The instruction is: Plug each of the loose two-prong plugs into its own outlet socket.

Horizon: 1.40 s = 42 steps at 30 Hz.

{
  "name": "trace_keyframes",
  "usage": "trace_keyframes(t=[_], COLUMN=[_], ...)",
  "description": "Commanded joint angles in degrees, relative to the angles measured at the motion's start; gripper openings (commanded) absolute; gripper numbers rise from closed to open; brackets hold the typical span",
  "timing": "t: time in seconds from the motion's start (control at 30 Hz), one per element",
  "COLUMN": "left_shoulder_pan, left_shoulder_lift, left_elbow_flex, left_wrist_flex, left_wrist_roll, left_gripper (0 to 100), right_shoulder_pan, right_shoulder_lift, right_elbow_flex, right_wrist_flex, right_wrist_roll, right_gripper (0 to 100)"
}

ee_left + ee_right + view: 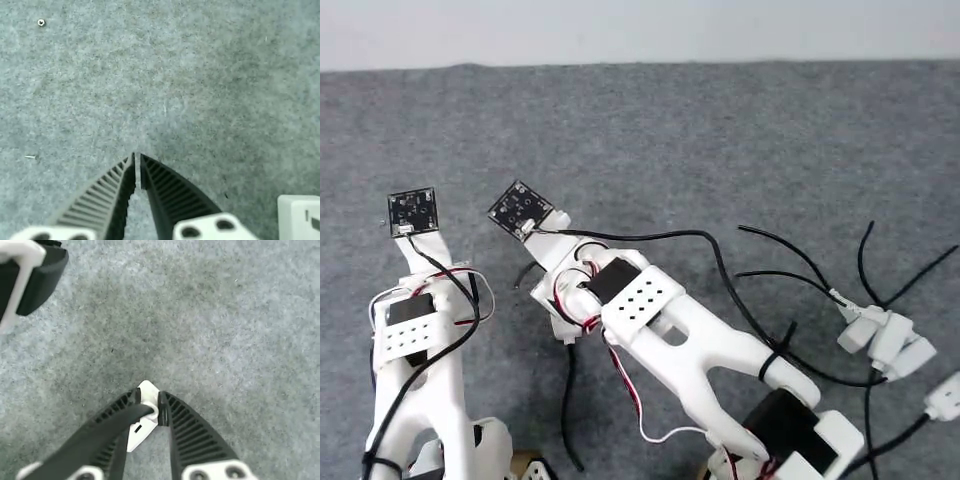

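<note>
Inside the right end effector point(149, 396) sits a white plug point(136, 437), pinched; left end effector point(137, 158) pressed together.

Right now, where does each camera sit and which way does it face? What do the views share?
High view: fixed above the grey felt table cover, looking down; the white left arm and right arm show.
Left wrist view: on the left arm's wrist, looking down at the felt past the shut left gripper.
Right wrist view: on the right arm's wrist, looking down past the right gripper, shut on a white plug.
Shared: the felt, in all.
</note>
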Motion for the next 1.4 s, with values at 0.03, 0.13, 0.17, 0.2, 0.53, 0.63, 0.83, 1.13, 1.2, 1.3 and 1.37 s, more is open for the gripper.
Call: trace_keyframes(t=[0.03, 0.13, 0.17, 0.2, 0.53, 0.63, 0.83, 1.13, 1.2, 1.3, 1.37], left_shoulder_pan=[-0.4, -0.4, -0.4, -0.4, -0.4, -0.4, -0.4, -0.4, -0.4, -0.4, -0.4], left_shoulder_lift=[-1.1, -1.1, -1.1, -1.1, -1.1, -1.1, -1.1, -1.1, -1.1, -1.1, -1.1], left_elbow_flex=[-2.8, -2.8, -2.8, -2.8, -2.8, -2.8, -2.8, -2.8, -2.8, -2.8, -2.8], left_wrist_flex=[-1.4, -1.4, -1.4, -1.4, -1.4, -1.4, -1.4, -1.4, -1.4, -1.4, -1.4], left_wrist_roll=[0.4, 0.4, 0.4, 0.4, 0.4, 0.4, 0.4, 0.4, 0.4, 0.4, 0.4], left_gripper=[1, 1, 1, 1, 1, 1, 1, 1, 1, 1, 1], right_shoulder_pan=[0.7, 0.7, 0.7, 0.7, 1.6, 1.6, 1.5, 0.0, -0.4, -0.3, -0.2], right_shoulder_lift=[0.0, 0.5, 0.5, 0.5, 0.6, 0.7, 0.2, 0.0, 0.0, 0.0, 0.0], right_elbow_flex=[-0.8, -0.9, -0.8, -0.7, 0.8, 1.8, 2.5, 2.4, 2.5, 2.7, 2.8], right_wrist_flex=[-2.0, -2.0, -1.9, -1.7, -1.6, -2.3, -3.4, -3.6, -3.5, -3.4, -3.4], right_wrist_roll=[2.1, 2.3, 2.3, 2.3, 2.3, 2.3, 1.8, 0.4, -0.3, -0.4, -0.5], right_gripper=[0.8, 0.8, 0.8, 0.8, 0.8, 0.8, 0.8, 0.8, 0.8, 0.8, 0.8])
